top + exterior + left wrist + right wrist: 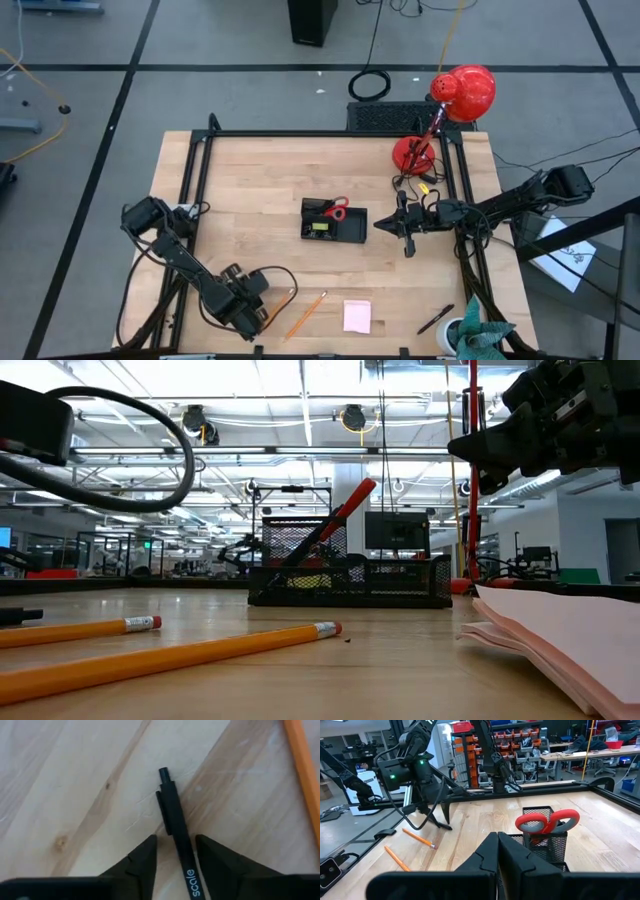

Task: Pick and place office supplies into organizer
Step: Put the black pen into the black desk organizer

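Light wood tabletop (pixel 260 180) with a black mesh organizer (pixel 335 225) sitting mid-table. Near the front edge: two orange pencils (pixel 305 315), a pink sticky-note pad (pixel 357 316) and a dark pen (pixel 436 319). Another black pen (pixel 177 830) lies flat, probably front-left. Red lamp base (pixel 412 155) back right.

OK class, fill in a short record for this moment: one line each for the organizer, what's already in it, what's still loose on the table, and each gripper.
organizer: black mesh tray, mid-table
inside it: red-handled scissors, standing in the taller section
loose on table: two pencils, pink sticky-note pad, a dark pen
left gripper: low at the near left of the table, fingers open either side of a black pen lying on the wood
right gripper: shut, empty, just right of the organizer
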`<control>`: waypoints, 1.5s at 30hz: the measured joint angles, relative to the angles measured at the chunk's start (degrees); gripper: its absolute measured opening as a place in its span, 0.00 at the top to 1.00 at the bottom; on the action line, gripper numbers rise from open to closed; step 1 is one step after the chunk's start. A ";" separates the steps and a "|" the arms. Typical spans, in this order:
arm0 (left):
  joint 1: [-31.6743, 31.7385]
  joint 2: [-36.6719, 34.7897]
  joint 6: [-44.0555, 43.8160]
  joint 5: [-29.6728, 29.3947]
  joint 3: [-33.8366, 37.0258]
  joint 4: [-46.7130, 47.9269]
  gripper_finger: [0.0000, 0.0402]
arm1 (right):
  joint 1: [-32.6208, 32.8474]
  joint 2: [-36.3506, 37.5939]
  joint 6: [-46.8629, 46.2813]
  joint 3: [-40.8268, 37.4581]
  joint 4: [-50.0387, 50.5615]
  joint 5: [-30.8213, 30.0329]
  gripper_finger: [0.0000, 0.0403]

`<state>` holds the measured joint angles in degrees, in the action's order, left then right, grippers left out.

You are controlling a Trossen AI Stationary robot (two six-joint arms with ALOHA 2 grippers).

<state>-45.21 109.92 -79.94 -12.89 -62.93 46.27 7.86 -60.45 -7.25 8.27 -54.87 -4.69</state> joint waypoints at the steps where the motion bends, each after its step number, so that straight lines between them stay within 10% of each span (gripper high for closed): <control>1: 0.00 0.01 0.68 -0.13 0.04 -0.52 0.67 | 0.00 0.00 0.00 0.00 0.00 0.00 0.99; 11: -0.07 0.07 7.43 -3.77 0.21 -3.26 0.97 | 0.00 -0.02 0.00 0.00 -0.09 0.00 0.99; 36: 10.25 -16.82 25.49 -54.23 0.65 3.66 0.92 | 0.00 -0.02 0.02 0.00 -0.07 0.00 0.99; 45: 16.93 -33.56 51.20 -51.01 6.77 -14.28 0.96 | 0.00 0.00 0.46 0.00 -0.13 0.00 0.99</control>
<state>-28.28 76.35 -28.74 -63.90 -56.15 32.00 7.86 -60.45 -6.79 8.27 -55.00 -4.69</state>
